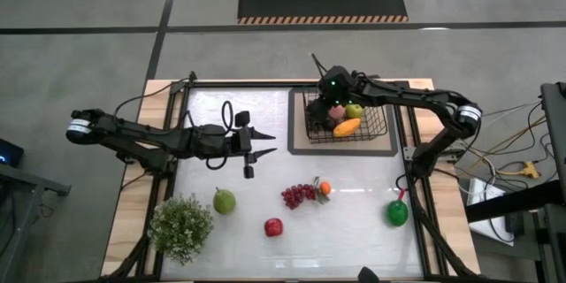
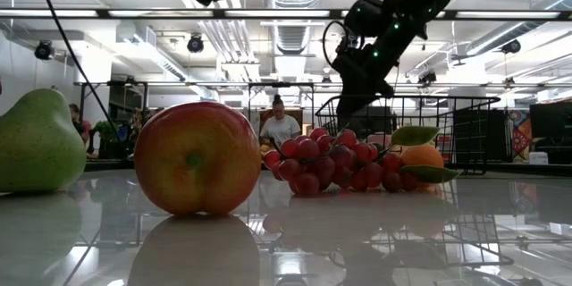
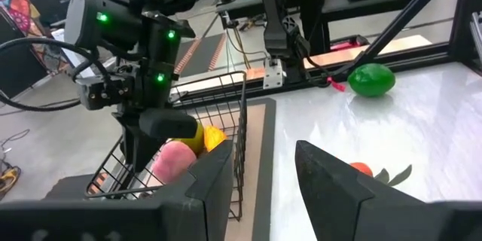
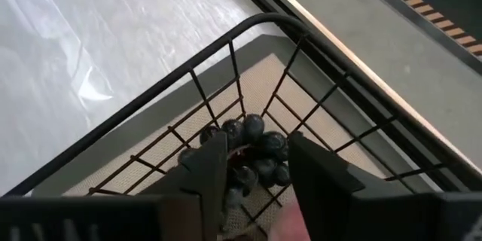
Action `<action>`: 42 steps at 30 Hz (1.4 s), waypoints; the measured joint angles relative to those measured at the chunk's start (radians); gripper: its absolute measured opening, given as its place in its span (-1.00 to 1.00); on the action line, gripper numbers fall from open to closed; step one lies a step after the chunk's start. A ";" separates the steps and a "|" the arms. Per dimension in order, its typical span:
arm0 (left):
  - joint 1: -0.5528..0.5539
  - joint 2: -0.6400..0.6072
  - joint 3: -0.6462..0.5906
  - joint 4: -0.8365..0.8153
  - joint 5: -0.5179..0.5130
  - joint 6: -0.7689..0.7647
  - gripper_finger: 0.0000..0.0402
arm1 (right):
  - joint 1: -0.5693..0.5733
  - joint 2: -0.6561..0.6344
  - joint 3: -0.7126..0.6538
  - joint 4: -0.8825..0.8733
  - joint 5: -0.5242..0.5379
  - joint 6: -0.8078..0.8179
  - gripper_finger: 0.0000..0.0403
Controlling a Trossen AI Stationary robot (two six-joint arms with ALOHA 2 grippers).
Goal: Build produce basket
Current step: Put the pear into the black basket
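Overhead, your right gripper (image 1: 331,97) hangs inside the black wire-mesh basket (image 1: 376,129), beside a pink peach (image 1: 336,111), green apple (image 1: 354,110) and orange mango (image 1: 347,127). The left gripper (image 1: 265,142) waits mid-table, fingers partly open, empty.

Table-level, a red apple (image 2: 197,157), red grapes (image 2: 322,162), tangerine (image 2: 420,157) and green pear (image 2: 36,141) lie outside.

Right-wrist view: fingers slightly apart over dark grapes (image 4: 252,149) in the basket corner, seemingly just let go; wire walls crowd your exit.

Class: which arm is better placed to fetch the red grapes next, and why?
Probably the left. Its open, empty pincer hovers near the red grapes, while the right pincer is down in the basket over the dark grapes.
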 joint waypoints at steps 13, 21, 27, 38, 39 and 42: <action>0.000 0.001 0.000 -0.015 0.000 -0.154 -0.36 | 0.028 -0.142 0.000 -0.039 -0.010 -0.026 -0.30; 0.000 0.001 0.001 -0.111 0.001 -0.325 -0.36 | 0.139 -0.279 -0.001 -0.064 -0.010 -0.085 -0.39; -0.001 0.007 0.050 -0.328 0.003 -0.466 -0.36 | 0.230 -0.342 -0.005 -0.064 -0.010 -0.099 -0.43; -0.101 0.095 0.185 -0.756 0.058 -0.604 -0.36 | 0.278 -0.332 -0.009 -0.064 -0.006 -0.118 -0.44; -0.116 0.105 0.213 -0.812 0.058 -0.620 -0.36 | 0.278 -0.328 -0.011 -0.064 -0.003 -0.120 -0.45; -0.159 0.134 0.290 -0.993 0.087 -0.669 -0.36 | 0.278 -0.320 -0.012 -0.063 -0.003 -0.122 -0.46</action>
